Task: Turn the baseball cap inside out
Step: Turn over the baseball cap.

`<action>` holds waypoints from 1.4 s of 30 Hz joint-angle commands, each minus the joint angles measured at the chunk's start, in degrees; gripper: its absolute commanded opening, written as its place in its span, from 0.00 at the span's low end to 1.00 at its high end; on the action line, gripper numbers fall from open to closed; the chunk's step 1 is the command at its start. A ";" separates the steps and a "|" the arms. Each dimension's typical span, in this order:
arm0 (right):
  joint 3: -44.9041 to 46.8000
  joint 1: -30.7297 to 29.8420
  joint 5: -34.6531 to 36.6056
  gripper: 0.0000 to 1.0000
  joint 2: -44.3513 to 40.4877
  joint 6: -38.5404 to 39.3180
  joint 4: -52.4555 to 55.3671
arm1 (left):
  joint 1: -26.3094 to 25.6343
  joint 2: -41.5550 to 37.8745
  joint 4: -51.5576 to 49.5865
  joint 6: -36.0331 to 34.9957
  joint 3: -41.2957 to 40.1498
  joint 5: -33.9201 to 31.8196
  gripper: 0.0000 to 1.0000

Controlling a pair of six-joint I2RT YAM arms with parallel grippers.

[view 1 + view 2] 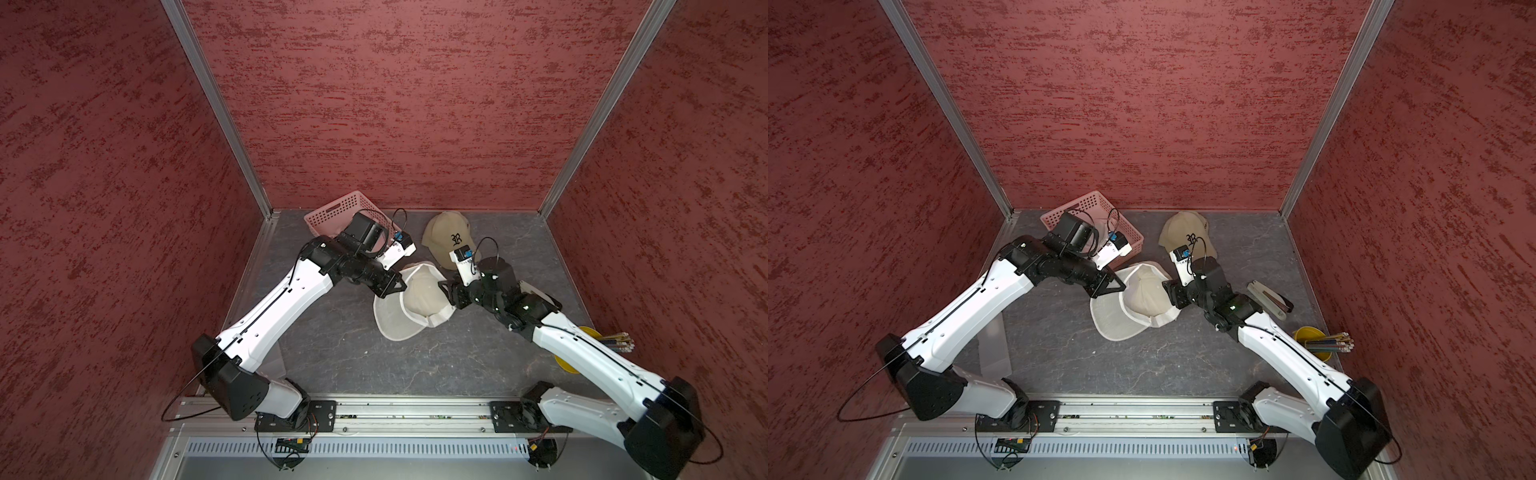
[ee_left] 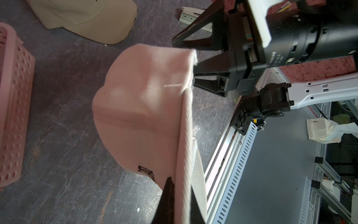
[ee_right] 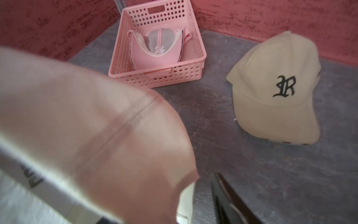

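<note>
Soft, domed cream cloth cap (image 1: 419, 297), pinched tight by left gripper (image 2: 180, 192); rim between right gripper (image 2: 184, 60) and its parted jaws.

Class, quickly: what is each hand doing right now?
Left hand: shut on the rim of the white cap.
Right hand: open, jaws apart at that cap's edge.

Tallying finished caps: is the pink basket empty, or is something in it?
Occupied. In the right wrist view one cap lies inside the pink basket, its lining and reversed logo stitching facing up.
</note>
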State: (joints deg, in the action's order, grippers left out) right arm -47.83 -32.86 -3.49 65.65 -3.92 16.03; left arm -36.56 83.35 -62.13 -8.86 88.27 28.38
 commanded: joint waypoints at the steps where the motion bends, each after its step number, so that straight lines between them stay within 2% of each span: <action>1: -4.40 1.05 5.70 0.24 3.94 0.33 -2.25 | -1.61 0.14 -1.33 -2.57 2.34 -1.04 0.01; 4: -9.31 3.36 8.04 0.15 9.38 -0.33 -1.16 | -1.80 2.00 -2.52 -5.05 2.74 -11.35 0.00; 9: -16.02 5.22 14.99 0.11 13.53 -2.07 0.62 | -3.30 9.32 -3.28 -6.89 4.54 -42.56 0.00; 11: -17.64 5.42 16.16 0.11 13.98 -3.35 1.04 | -4.30 12.11 -3.09 -6.72 5.46 -49.65 0.00; 18: -20.06 5.68 12.78 0.19 19.18 -5.28 2.86 | -6.23 9.94 4.09 -4.27 4.81 -43.34 0.00; 23: -17.99 5.63 4.88 0.49 20.00 -3.41 0.47 | -5.72 5.79 7.57 -4.25 3.90 -35.27 0.00; 27: -15.36 5.66 -0.79 0.61 18.10 -0.99 -1.79 | -5.46 6.12 5.61 -4.85 4.44 -34.45 0.01; 31: -13.14 4.54 -1.74 0.65 12.95 1.76 -1.23 | -5.02 7.47 2.97 -3.95 6.30 -34.99 0.02; 36: -11.65 3.98 -2.28 0.71 7.20 6.30 -0.92 | -5.01 9.56 -0.77 -3.27 8.75 -31.93 0.02; 42: -12.76 2.33 -8.75 0.71 7.56 10.37 -1.57 | -4.57 10.18 -1.14 -2.67 10.75 -27.25 0.02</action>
State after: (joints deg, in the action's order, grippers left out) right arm -60.69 -29.52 -7.60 72.01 3.11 15.53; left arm -41.65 93.01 -62.89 -12.43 96.38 -2.48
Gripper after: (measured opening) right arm 0.713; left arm 0.074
